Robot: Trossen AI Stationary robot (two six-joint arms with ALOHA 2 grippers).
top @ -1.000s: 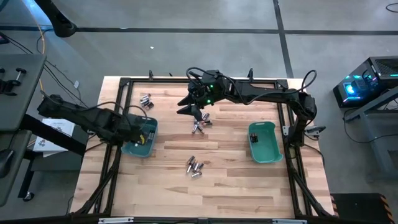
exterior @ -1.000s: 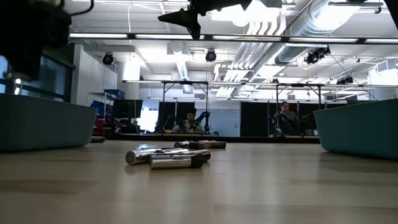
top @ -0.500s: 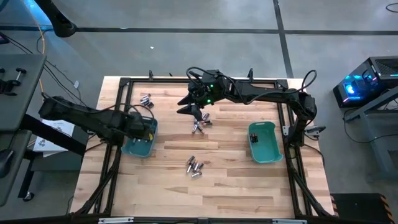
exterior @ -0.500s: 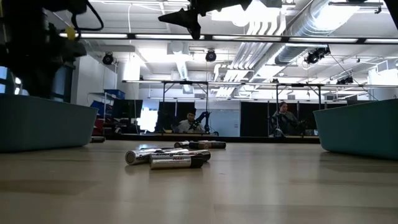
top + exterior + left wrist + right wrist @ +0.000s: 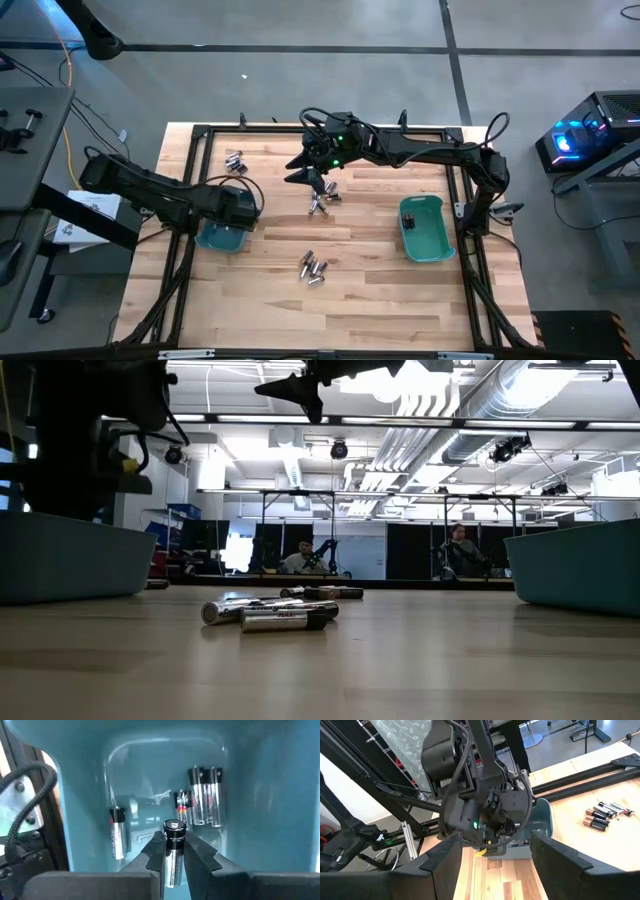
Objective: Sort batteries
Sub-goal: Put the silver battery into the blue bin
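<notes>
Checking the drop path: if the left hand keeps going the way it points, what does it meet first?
Probably the floor of the left teal bin, near the batteries lying there; the left hand holds one battery. Depth is unclear.

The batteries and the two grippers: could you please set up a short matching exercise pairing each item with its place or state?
Column one:
1. left gripper
2. right gripper
3. right teal bin
4. loose cluster of batteries

Column two:
A. lies on the bare wood near the table's middle front
B. open, hovering above batteries at the table's middle back
C. shut on a silvery battery, over the left teal bin
D. stands on the table's right side, a few dark cells inside

Pairs: 1-C, 2-B, 3-D, 4-A
</notes>
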